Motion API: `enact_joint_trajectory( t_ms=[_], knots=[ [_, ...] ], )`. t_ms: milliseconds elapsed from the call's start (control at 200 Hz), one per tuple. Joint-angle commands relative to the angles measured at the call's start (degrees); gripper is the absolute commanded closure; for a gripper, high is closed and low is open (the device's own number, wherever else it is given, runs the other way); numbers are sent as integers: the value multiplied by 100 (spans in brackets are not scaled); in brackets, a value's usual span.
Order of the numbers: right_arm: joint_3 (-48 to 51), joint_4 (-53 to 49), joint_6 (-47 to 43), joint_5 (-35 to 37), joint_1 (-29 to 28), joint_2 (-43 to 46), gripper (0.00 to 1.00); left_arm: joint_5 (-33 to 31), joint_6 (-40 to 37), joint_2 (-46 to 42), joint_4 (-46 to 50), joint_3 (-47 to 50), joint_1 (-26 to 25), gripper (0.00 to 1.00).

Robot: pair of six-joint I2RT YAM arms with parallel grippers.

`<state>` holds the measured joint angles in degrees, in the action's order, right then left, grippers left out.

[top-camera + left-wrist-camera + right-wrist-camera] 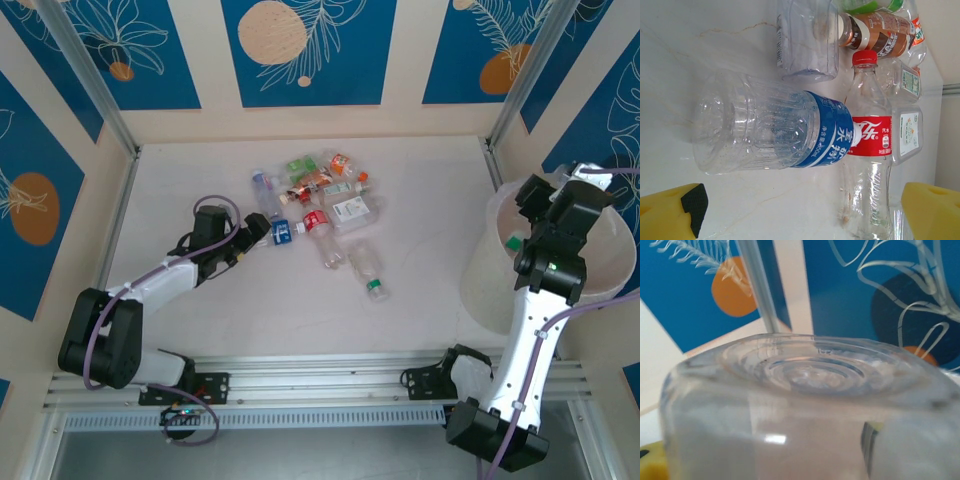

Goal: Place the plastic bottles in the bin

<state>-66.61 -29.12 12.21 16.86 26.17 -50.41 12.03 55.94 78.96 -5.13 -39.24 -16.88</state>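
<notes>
The left gripper (800, 215) hung above the pale, faintly veined tabletop (180, 190), its yellow fingers (670, 212) spread wide and holding nothing. Just ahead of them a clear ribbed plastic bottle with a blue label (765, 130) lay on its side. Touching it was a clear red-capped bottle with a red label (870, 140). Beyond these, the other clear plastic bottles (325, 185) lay in a heap. The right gripper (535, 212) hung above the large round translucent white bin (480, 290). A clear bottle's ringed base (810, 375) sat close before its camera, and I cannot tell whether the jaws clamped it. Behind stood beige walls with blue leaf-patterned panels (310, 50).
</notes>
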Motion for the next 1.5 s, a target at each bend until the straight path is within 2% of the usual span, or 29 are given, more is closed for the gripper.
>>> enact_joint_trajectory(
  t_ms=[0,145,320,720,810,915,955,995,1140,1220,1350,1495],
  knots=[
    [144,103,225,-717,31,81,23,95,-92,87,43,-215,64,0],
    [230,72,419,-618,31,82,10,115,-67,96,71,-206,63,0],
    [179,64,471,-741,33,124,0,87,-46,53,97,-171,71,0],
    [139,140,571,-1287,28,433,0,104,61,145,283,-258,63,0],
    [132,208,660,-1733,35,504,0,98,210,198,293,-246,62,0],
    [131,454,770,-3159,-44,542,1,151,496,264,135,-174,66,0],
    [103,542,786,-3695,-188,502,0,181,585,291,46,-147,67,0],
    [49,532,782,-3867,-413,442,0,218,643,325,-19,-137,62,0],
    [40,541,351,-3147,-1571,379,0,229,761,367,-25,-148,62,0],
    [69,569,113,-3040,-2135,315,0,156,968,348,-2,-104,60,0],
    [125,641,43,-3054,-2873,125,1,36,1854,274,-205,110,20,0],
    [443,968,178,-2871,-3560,-23,1,-479,2997,216,47,157,-175,0]
  ],
)
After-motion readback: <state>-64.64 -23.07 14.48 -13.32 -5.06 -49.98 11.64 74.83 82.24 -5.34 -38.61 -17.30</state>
